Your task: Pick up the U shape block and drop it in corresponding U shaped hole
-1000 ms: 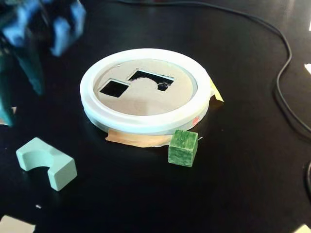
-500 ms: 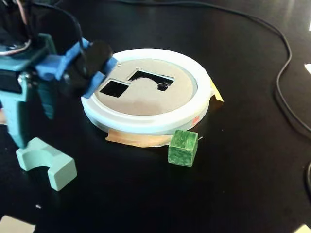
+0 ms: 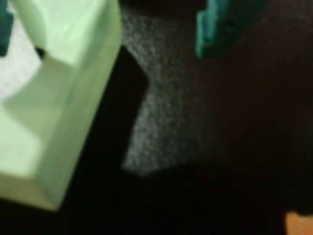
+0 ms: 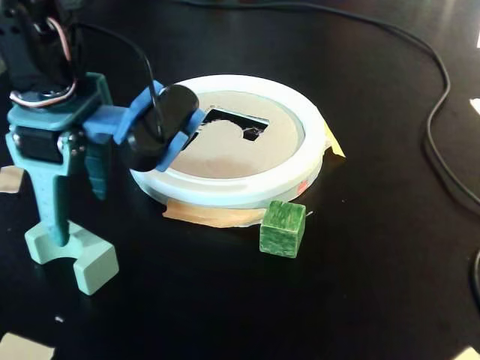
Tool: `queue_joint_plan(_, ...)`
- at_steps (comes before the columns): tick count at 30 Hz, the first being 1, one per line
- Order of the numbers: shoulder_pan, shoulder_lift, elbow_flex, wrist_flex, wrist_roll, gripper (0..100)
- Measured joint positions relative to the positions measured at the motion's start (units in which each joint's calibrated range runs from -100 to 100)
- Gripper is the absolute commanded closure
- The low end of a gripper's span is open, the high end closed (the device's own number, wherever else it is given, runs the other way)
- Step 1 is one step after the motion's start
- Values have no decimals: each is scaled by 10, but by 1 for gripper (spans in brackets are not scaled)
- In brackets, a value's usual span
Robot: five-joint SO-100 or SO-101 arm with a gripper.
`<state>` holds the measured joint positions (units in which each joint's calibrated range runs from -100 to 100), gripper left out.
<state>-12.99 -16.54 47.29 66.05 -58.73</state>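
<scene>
The pale mint U shape block [image 4: 88,264] lies on the black table at the front left, notch facing down and forward. My gripper [image 4: 75,220] stands open over its far end. One teal finger [image 4: 46,202] reaches down against the block and the other finger [image 4: 98,178] hangs beside it, toward the disc. In the wrist view the block [image 3: 58,98] fills the left side between the open gripper [image 3: 105,44] fingers, nearer the left one. The U shaped hole [image 4: 229,118] is in the tan disc, partly hidden by the blue wrist camera mount.
The white-ringed disc [image 4: 247,191] sits at the centre on tan tape. A darker green cube [image 4: 283,228] rests at its front edge. A black cable [image 4: 439,142] curves along the right. Tape scraps lie at the far left [image 4: 10,178] and front left [image 4: 22,349].
The arm came down from the upper left and lowered onto the U shape block. Its camera mount now covers the square cutout. The block and the cube have not moved.
</scene>
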Motion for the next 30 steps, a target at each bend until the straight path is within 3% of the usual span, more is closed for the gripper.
queue_joint_plan(25, 23, 32, -1, -4, 0, 38)
queue_joint_plan(27, 23, 32, -1, -4, 0, 41)
queue_joint_plan(30, 23, 32, -1, -4, 0, 56)
